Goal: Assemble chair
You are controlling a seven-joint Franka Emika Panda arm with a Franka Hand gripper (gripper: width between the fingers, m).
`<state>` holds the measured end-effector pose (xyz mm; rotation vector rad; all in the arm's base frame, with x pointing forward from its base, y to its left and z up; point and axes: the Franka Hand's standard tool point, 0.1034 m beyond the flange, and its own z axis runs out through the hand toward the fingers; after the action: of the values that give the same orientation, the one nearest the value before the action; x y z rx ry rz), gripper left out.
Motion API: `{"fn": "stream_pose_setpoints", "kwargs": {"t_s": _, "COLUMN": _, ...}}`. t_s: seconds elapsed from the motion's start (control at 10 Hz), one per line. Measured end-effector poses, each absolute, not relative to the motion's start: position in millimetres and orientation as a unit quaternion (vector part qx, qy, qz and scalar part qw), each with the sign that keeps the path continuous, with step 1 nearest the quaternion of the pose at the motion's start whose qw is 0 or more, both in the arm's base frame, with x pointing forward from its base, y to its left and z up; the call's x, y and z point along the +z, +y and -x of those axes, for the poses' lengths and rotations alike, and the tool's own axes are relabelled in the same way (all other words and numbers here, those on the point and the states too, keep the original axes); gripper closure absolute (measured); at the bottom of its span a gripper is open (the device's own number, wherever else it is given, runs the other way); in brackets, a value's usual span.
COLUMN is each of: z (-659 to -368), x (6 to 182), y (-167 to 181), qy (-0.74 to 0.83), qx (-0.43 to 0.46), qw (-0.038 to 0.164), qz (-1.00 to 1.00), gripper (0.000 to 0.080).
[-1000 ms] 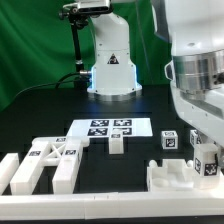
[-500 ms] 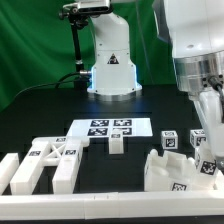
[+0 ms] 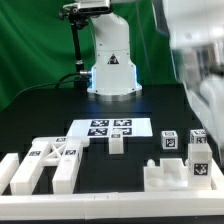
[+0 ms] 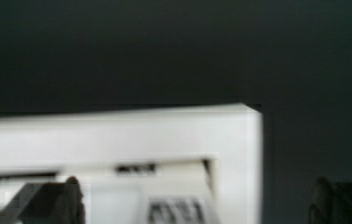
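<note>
Chair parts [image 3: 55, 165] lie on the black table [image 3: 125, 168] before a green curtain [image 3: 35, 50], fingers [image 4: 52, 205] spread, released.

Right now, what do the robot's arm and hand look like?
The arm is smooth, rounded white with grey bands, blurred here. Another arm's white base, behind, bears a small dark mark and glows blue at the foot. The hand's fingertips look dark.

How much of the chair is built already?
Not much looks done: on the exterior view's right, a blocky part has a tagged piece standing at it, though I can't tell if they're joined. In hand: nothing, the gripper is open. Left: the panels lie loose.
</note>
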<state>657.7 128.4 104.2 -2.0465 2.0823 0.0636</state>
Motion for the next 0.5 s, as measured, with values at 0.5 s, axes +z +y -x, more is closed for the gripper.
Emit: {"fn": "stream_pose_setpoints", "kwargs": {"t_s": 0.5, "z": -653.9, "x": 98.0, "y": 131.8, "qy": 0.697, "qx": 0.022, "qw": 0.107, "qz": 0.708, "gripper": 0.0151}}
